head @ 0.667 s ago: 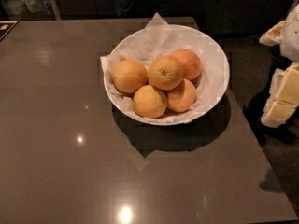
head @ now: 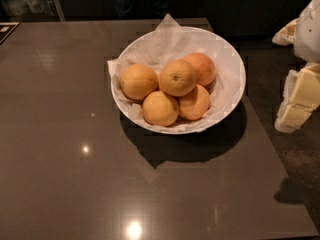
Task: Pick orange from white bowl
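Note:
The white bowl [head: 231, 59], lined with crumpled white paper, stands on the dark glossy table, a little right of its middle. It holds several oranges. The orange [head: 202, 68] of deeper reddish tone lies at the back right of the pile. A paler one [head: 177, 77] rests on top in the middle, with others to the left [head: 138, 81] and in front [head: 160, 108]. My gripper [head: 298, 100], cream and white, hangs at the right edge of the view, beyond the table's right edge and apart from the bowl.
The dark table [head: 75, 134] ends just right of the bowl, with dark floor [head: 300, 154] beyond. Part of my white arm [head: 307, 31] shows above the gripper. Dark cabinets stand behind the table.

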### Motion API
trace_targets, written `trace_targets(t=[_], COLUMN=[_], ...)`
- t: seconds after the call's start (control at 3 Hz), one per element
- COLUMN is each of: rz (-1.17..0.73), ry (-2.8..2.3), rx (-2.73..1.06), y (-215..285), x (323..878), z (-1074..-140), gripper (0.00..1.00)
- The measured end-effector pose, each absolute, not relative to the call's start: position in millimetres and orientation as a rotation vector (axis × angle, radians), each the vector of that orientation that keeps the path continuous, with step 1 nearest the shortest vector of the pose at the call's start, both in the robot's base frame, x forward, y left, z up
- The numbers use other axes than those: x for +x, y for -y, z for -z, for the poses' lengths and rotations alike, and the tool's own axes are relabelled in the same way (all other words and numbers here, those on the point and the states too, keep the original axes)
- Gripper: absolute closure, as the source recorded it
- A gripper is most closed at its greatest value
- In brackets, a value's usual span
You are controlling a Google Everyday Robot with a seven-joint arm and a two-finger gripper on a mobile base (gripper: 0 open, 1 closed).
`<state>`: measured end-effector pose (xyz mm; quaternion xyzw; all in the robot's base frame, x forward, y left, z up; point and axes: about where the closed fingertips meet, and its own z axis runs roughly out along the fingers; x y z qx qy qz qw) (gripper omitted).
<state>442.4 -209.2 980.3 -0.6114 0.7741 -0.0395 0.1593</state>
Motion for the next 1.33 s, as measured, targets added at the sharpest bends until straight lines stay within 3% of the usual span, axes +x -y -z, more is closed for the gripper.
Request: trace_targets(t=[1.33], rz=[0.147], ry=[-2.121], rx=[-1.89], y=[164.9], x=[479.0], z=[-985.2], gripper=[0.0])
